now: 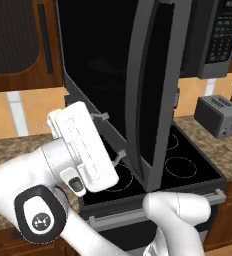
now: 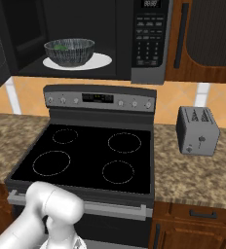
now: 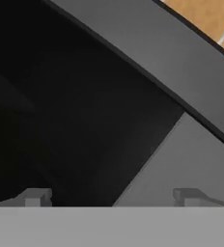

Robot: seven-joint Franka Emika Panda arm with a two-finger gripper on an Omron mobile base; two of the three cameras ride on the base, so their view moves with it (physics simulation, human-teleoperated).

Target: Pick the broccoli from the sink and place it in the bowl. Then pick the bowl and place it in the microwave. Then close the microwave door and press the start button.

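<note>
The claw (image 3: 109,197) is spread wide against the dark glass, grey-framed microwave door (image 1: 155,90); the ribbed blue-grey bowl (image 2: 69,51) is seen at 11 o'clock inside the black microwave (image 2: 85,39).

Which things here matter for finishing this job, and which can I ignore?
Job: bowl with broccoli inside the microwave; open microwave door; open gripper by it.
Ignore: toaster, stovetop, cabinets.

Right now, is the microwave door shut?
No, the door stands swung open, and the bowl sits in plain sight inside the microwave.
</note>
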